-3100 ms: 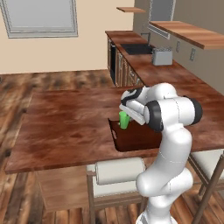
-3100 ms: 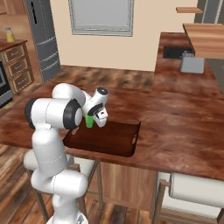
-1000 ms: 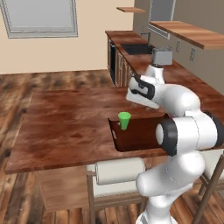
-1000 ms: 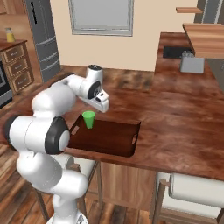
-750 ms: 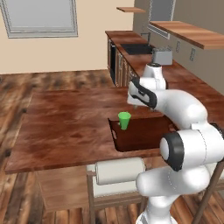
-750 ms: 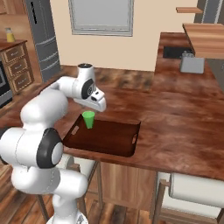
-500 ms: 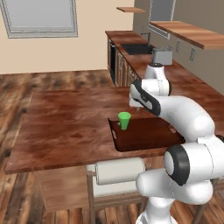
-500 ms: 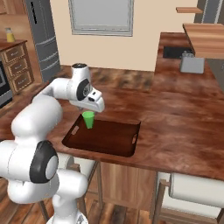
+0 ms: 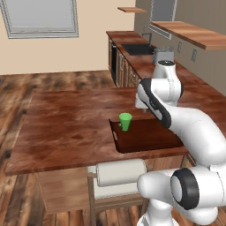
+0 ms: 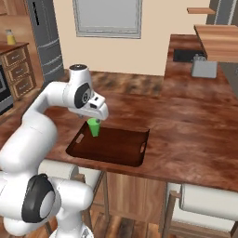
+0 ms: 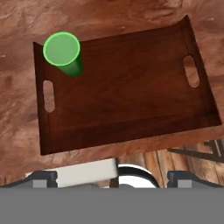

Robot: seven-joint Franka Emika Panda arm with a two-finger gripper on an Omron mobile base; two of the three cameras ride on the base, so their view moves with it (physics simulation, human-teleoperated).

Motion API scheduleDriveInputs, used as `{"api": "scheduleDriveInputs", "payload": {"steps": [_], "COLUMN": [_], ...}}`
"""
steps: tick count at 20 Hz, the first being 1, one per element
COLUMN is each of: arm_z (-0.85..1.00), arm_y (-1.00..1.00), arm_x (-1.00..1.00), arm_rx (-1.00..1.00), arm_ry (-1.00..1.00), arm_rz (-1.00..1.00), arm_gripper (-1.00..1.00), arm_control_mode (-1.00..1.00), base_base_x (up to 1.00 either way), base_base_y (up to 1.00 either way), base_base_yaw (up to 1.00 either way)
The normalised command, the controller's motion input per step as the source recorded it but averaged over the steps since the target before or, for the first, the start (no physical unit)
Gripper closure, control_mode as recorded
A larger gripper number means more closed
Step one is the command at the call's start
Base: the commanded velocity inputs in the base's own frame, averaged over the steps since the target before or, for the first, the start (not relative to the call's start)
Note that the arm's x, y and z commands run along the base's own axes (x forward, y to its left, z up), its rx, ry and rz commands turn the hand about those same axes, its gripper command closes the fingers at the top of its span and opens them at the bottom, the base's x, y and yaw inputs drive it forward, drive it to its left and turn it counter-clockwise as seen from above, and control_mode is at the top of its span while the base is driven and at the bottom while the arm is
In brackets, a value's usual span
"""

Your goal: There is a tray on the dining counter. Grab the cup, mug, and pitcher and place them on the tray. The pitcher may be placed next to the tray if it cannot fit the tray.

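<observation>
The green cup [image 9: 125, 121] [image 10: 95, 127] [image 11: 62, 52] stands upright in a corner of the dark brown tray [image 9: 150, 139] [image 10: 116, 148] [image 11: 131, 92], near one cut-out handle. The tray lies at the near edge of the dining counter [image 9: 66, 123] [image 10: 186, 125]. My gripper [image 9: 144, 109] [image 10: 95, 119] [image 11: 113, 177] hangs open above the tray with nothing between its fingers, pointing down, well clear of the cup. A small yellow-bodied vessel that looks like the pitcher [image 10: 9, 36] stands far off on a cabinet at the left. The mug is out of view.
Padded stools [image 9: 121, 172] [image 10: 209, 202] are tucked under the counter's near edge. A grey boxy appliance [image 9: 162, 56] [image 10: 203, 68] and a sink [image 9: 137, 48] sit on the back kitchen counter. A tall fridge [image 10: 44, 37] stands at the far left.
The gripper, down at the cup three seconds ago, has let it go, lifted off the tray and swung back as the arm turned. The cup has stayed put.
</observation>
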Motion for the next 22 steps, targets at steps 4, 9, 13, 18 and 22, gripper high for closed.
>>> {"api": "scheduleDriveInputs", "payload": {"steps": [4,9,13,18,22], "arm_z": [0.29,0.08,0.07,0.26,0.11], "arm_y": [0.00,0.00,0.00,0.00,0.00], "arm_x": [-0.40,-0.47,-0.53,-0.33,-0.22], "arm_rx": [0.02,0.00,0.00,0.00,0.00], "arm_ry": [0.00,0.00,-0.01,0.00,-0.01], "arm_rz": [0.00,0.03,0.07,0.11,0.07], "arm_gripper": [-1.00,-1.00,-1.00,-1.00,-1.00], "arm_control_mode": [-1.00,-1.00,-1.00,-1.00,-1.00], "base_base_x": [0.00,0.00,0.00,0.00,0.00], "base_base_y": [0.00,0.00,0.00,0.00,0.00], "base_base_yaw": [0.00,0.00,0.00,0.00,0.00]}}
